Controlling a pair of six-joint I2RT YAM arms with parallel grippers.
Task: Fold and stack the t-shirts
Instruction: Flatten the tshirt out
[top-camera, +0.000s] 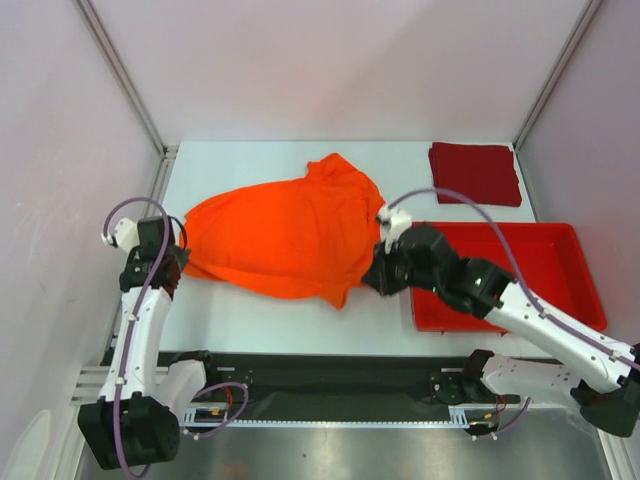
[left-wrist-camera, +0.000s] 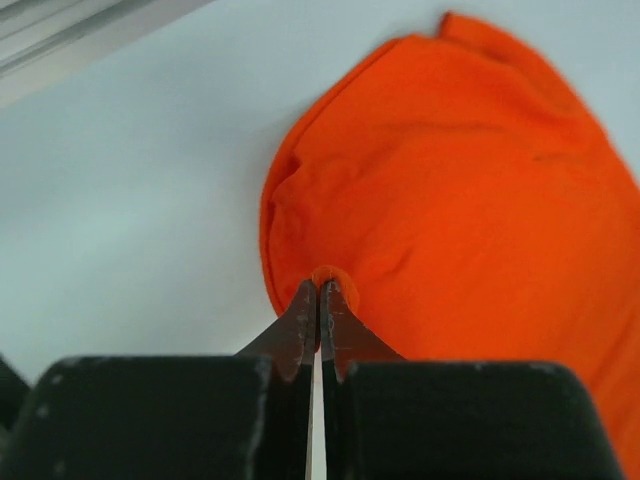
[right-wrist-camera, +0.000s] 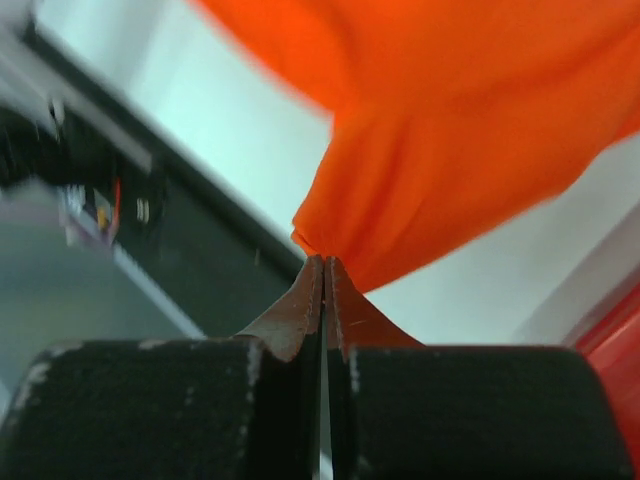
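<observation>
The orange t-shirt is held up by both grippers over the middle of the pale, smooth table, spreading out as a soft, rounded sheet of matte cloth with shallow wrinkles. Its long axis is running left to right across the top view, tilting slightly toward the far right, where a bunched, narrower end is poking up toward the back of the table. Its broad, curved end is pointing left.

The left gripper is pinching the shirt's left edge. In the left wrist view its 2 thin dark fingers are meeting with no gap, and a small fold of orange t-shirt is peeking out between the tips of the left gripper.

The right gripper is gripping the shirt's near right edge. In the right wrist view the orange t-shirt is gathering into soft pleats that are converging on the closed tips of the right gripper, fanning wider away from them.

The dark red t-shirt is sitting at the far right corner of the table as a flat, folded, nearly square piece, well apart from the orange one. Just near of it, a rigid, glossy red rectangular tray with raised walls is lying on the right side, its long axis running left to right, with the right arm reaching over its near left corner.
</observation>
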